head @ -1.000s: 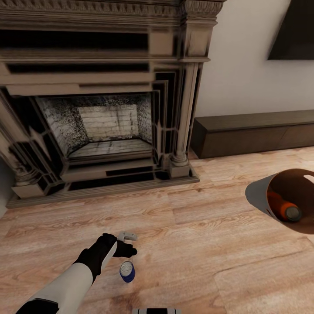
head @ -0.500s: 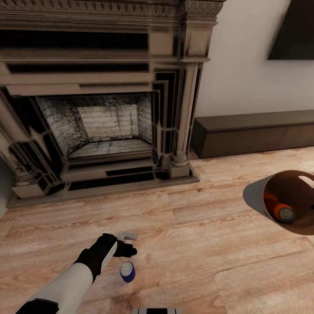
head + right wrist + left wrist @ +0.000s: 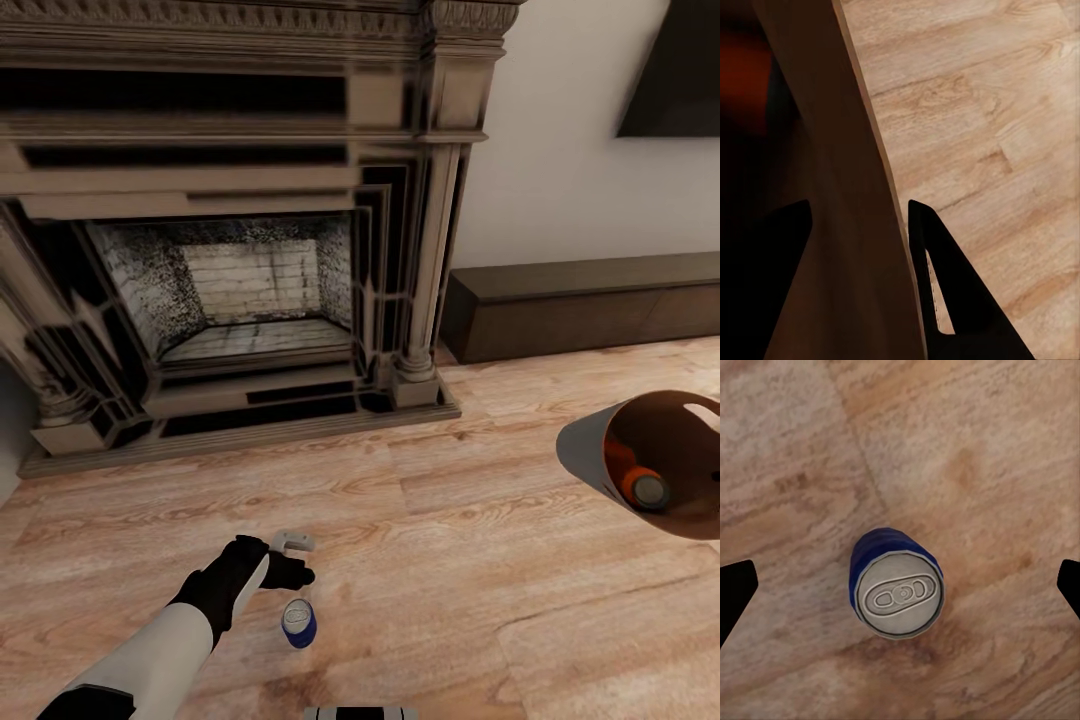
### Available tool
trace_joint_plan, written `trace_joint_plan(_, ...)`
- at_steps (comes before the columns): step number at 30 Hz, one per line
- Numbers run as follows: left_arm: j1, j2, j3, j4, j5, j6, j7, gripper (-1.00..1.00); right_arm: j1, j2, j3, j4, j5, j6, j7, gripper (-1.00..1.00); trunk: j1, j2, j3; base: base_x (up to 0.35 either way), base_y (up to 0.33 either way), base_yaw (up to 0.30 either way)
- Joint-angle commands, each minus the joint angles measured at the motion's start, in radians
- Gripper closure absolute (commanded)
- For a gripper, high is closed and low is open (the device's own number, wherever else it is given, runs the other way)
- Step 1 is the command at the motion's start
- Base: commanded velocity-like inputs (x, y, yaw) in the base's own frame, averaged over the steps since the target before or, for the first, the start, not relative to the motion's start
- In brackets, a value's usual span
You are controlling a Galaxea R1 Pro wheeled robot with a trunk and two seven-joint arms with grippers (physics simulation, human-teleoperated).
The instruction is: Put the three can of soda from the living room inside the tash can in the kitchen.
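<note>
I find the blue can standing upright on the wood floor before the fireplace, its long axis vertical and its grey top facing straight up into my left wrist camera. The left gripper hangs above it, the can sitting between the two dark fingertips, which stand wide apart at either edge of that view and hold nothing. In the head view the can lies just on the near side of the jaws, so I judge a small pull toward the robot, then a straight descent, is what the grasp calls for. The left arm is plainly the nearer one. The right gripper is closed on the rim of the bin, one finger inside the wall and one outside, holding it tipped off the floor at my right. An orange can lies inside it.
</note>
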Motion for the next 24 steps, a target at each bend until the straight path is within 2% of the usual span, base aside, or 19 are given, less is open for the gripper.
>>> trace_joint_plan(1,0.000,0.000,0.000,0.000,0.000,0.000,0.000,-1.00,-0.001,0.000,0.000,0.000,-0.011,0.002,0.003,1.00,0.000,0.000,0.000,0.000,0.004,0.000)
trace_joint_plan(6,0.000,-0.001,0.000,-0.001,0.000,0.001,0.002,-1.00,-0.001,0.000,0.001,0.000,-0.011,0.002,0.003,1.00,0.000,0.000,0.000,0.000,0.001,0.000)
trace_joint_plan(19,0.000,-0.002,0.000,-0.002,0.000,0.002,-0.001,-1.00,0.000,0.000,0.002,0.000,-0.011,0.002,0.003,1.00,0.006,-0.003,-0.050,0.000,0.000,0.000)
trace_joint_plan(24,0.000,-0.001,0.000,-0.002,0.000,0.000,-0.001,-1.00,0.000,0.000,0.002,0.000,-0.011,0.002,0.003,1.00,0.006,-0.003,-0.050,0.000,0.000,0.000)
